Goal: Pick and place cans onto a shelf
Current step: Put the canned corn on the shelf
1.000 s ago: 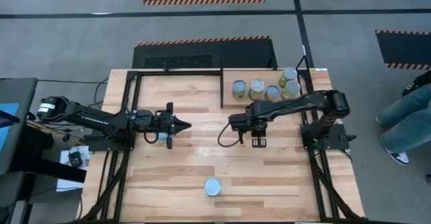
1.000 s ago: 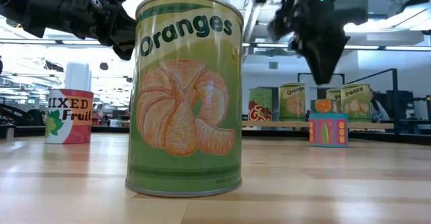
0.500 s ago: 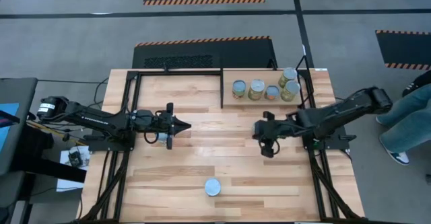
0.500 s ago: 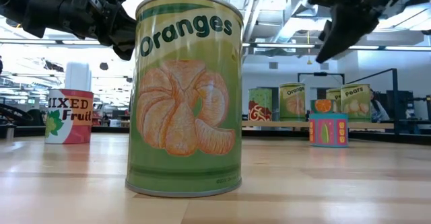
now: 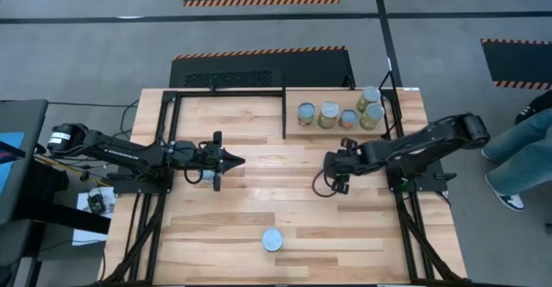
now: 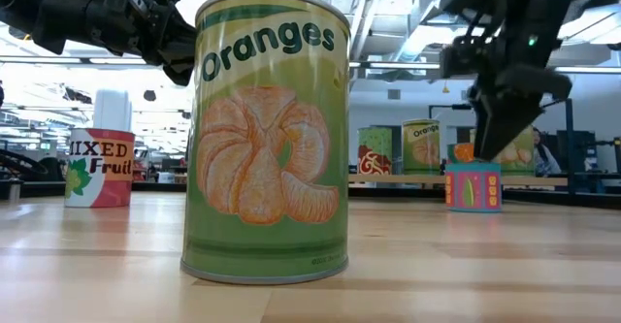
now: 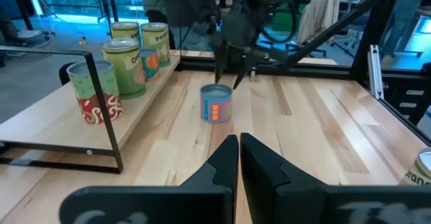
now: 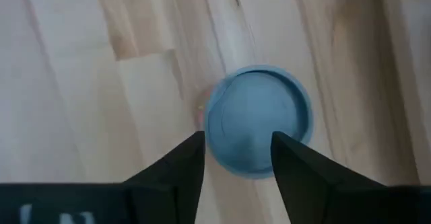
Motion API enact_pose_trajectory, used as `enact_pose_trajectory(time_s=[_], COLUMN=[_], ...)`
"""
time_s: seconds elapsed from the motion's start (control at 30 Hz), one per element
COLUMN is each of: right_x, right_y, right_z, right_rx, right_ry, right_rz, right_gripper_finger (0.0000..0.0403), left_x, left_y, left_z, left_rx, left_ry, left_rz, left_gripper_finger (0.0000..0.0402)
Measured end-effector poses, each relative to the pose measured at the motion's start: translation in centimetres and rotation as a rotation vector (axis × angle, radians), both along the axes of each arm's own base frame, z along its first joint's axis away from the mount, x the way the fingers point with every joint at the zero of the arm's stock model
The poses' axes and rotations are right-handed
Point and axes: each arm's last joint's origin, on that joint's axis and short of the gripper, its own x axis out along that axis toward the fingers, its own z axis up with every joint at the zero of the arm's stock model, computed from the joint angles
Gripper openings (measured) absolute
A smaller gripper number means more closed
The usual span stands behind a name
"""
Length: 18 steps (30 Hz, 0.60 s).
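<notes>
While the right pincer [image 8: 232,158] hangs spread above 1 blue-topped can [image 8: 259,120], the left pincer [image 7: 239,158] waits pressed together.

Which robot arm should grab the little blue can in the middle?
The right one. Its open gripper hangs right above the blue can, while the left gripper waits shut, farther away.

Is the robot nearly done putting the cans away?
Partly. Several cans stand on the shelf. The right end effector, open, hovers over a blue-topped can on the table, not gripping it. The Oranges can and Mixed Fruit can wait too; the left end effector idles shut.
</notes>
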Motion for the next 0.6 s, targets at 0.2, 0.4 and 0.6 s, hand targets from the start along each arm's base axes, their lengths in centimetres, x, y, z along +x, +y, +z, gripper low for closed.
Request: enact_pose_trajectory(time_s=[0.2,0.4,0.6], right_x=[0.8,1.1,0.8], right_y=[-0.2,-0.1,-0.1], right_z=[-1.8,-2.1,-1.0], right_rx=[-0.002,-0.012,0.030], right_ry=[0.083,0.092,0.059], right_rz=[0.018,0.038,0.054], right_gripper_finger=[0.0183,0.0127,0.0031], left_x=[0.0,0.0,0.0], left_y=[0.0,0.0,0.0], left_z=[0.0,0.0,0.0], left_rx=[-0.002,-0.002,-0.002], left_ry=[0.002,0.003,0.003], left_rz=[0.000,0.000,0.000], left_gripper_finger=[0.0006,0.0006,0.0006])
